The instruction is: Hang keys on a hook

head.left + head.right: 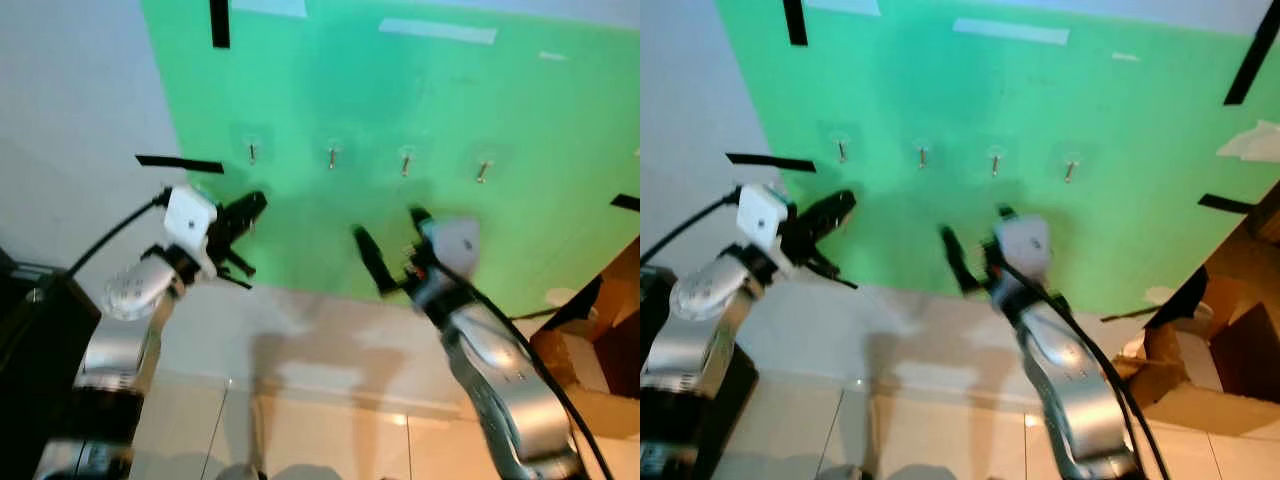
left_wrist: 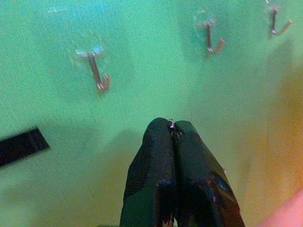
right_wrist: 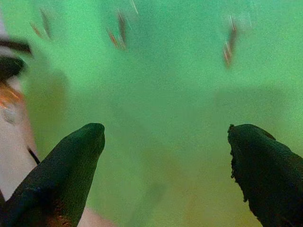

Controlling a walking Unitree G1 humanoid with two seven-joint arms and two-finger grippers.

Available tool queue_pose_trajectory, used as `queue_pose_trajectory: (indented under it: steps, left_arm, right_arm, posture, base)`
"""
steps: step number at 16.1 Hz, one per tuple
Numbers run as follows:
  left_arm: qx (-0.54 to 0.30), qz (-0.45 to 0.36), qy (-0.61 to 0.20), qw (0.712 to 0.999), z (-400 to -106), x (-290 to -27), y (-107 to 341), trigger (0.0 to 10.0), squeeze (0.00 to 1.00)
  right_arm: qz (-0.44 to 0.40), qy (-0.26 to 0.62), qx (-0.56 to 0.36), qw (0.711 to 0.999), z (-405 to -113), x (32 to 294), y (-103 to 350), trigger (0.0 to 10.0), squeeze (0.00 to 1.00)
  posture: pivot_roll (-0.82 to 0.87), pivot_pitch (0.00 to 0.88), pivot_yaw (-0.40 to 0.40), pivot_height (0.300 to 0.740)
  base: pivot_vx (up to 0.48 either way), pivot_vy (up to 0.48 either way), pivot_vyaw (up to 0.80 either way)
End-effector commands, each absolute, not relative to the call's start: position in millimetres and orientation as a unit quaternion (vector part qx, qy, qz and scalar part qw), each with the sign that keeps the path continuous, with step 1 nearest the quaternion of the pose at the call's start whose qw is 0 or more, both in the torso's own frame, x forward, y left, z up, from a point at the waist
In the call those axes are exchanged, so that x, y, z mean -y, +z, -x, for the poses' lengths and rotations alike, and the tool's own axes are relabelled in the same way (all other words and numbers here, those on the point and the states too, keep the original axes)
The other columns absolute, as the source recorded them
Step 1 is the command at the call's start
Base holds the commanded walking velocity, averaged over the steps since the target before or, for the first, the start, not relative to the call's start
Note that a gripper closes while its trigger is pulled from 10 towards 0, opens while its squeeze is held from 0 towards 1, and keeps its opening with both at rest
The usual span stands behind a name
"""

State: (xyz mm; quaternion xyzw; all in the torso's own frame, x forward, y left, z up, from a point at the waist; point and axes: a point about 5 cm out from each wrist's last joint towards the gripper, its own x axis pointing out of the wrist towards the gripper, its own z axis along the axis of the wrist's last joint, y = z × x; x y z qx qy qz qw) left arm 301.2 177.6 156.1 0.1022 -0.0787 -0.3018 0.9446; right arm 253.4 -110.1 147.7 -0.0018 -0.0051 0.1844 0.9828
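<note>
Ahead, your left pincer [image 1: 252, 206] hangs just below the leftmost hook [image 1: 252, 152] on the green board [image 1: 440, 110], fingers pressed together on a small metal glint, perhaps the keys [image 2: 171, 124], while your right pincer [image 1: 392, 238] stands spread wide.

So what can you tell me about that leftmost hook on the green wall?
The leftmost hook is a thin metal J, seemingly fixed to the green board by a clear round pad. It hangs straight down with its tip curled upward, first in a row of four. Nothing hangs on it. The left gripper, fingers pressed shut on something small and metallic, is just below it, not touching.
</note>
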Motion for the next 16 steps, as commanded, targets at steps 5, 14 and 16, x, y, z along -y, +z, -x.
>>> queue_pose_trajectory:
  steps: [5, 14, 16]
  left_arm:
    - [0.077, -0.091, -0.262, 0.958, -288.2, -181.2, 172.9, 10.0, 0.00]
    - [0.062, -0.105, -0.267, 0.956, -281.9, -174.0, 179.9, 10.0, 0.00]
    - [0.071, -0.098, -0.279, 0.953, -286.2, -169.7, 181.5, 10.0, 0.00]
  right_arm:
    - [-0.030, 0.165, -0.024, 0.985, -242.8, 115.4, 130.8, 10.0, 0.00]
    - [-0.051, 0.122, -0.033, 0.991, -238.9, 126.4, 115.3, 10.0, 0.00]
    - [-0.039, 0.109, -0.025, 0.993, -238.4, 129.9, 115.0, 10.0, 0.00]
  posture:
    - [0.01, 0.000, -0.018, 0.740]
    - [0.01, 0.000, 0.050, 0.740]
    - [-0.03, 0.000, 0.070, 0.740]
  base:
    - [0.000, 0.377, -0.64]
    - [0.000, 0.012, -0.27]
    - [0.000, 0.000, 0.00]
